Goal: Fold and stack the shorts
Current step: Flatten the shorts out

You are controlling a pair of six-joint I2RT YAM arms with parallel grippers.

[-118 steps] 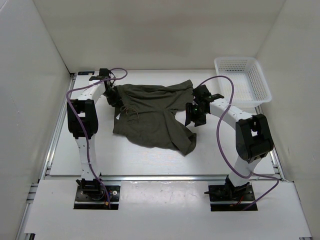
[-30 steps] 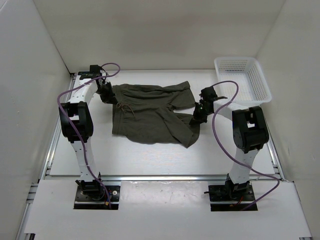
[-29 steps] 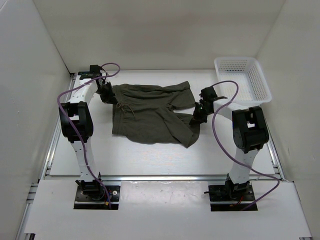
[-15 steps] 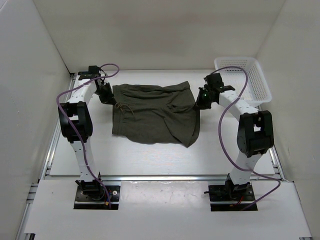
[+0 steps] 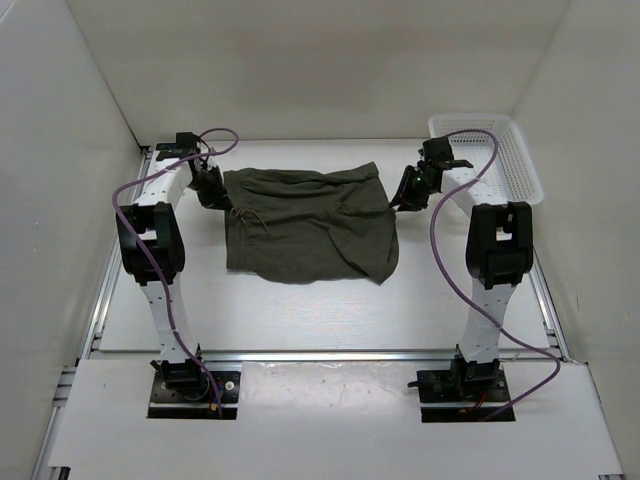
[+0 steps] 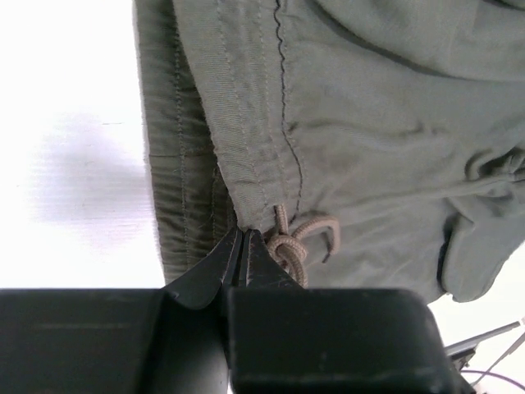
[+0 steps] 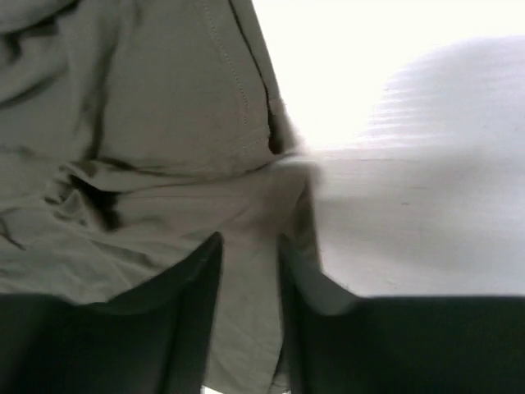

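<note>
1 shorts [image 5: 305, 225] | long axis left-right, waist left, legs right | left gripper [image 6: 244, 235] clamps waist | right gripper [image 7: 250, 243] part-open at right hem

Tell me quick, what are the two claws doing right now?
Left gripper: closed, pinching the shorts.
Right gripper: open, above the shorts' edge.

A: Where is the left gripper [image 6: 244, 246]?
B: Its jaws are pinched together on the waistband edge of the shorts [image 6: 369, 123], just beside the knotted tan drawstring [image 6: 299, 242]. White table [image 6: 74, 123] lies left of the cloth.
</note>
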